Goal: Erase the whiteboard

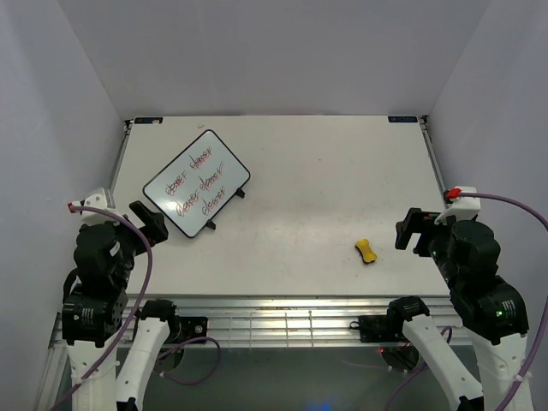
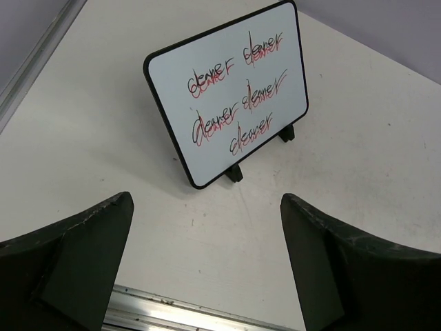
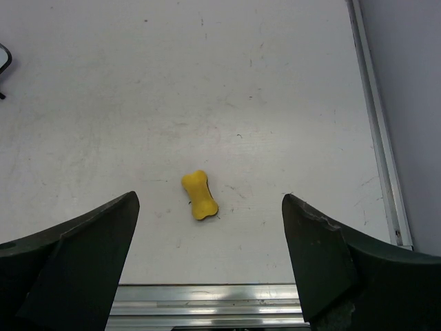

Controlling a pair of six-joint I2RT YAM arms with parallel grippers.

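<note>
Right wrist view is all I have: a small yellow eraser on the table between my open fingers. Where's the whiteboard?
Observer: The whiteboard sits on the left half of the table, far across from the eraser, as the top view shows.
Operator: Has it been wiped?
Observer: No. The left wrist view shows red-and-black handwriting across its face.
Operator: Is the left arm holding anything?
Observer: No. The left gripper is open and empty, pointed at the board with bare table between them.
</note>
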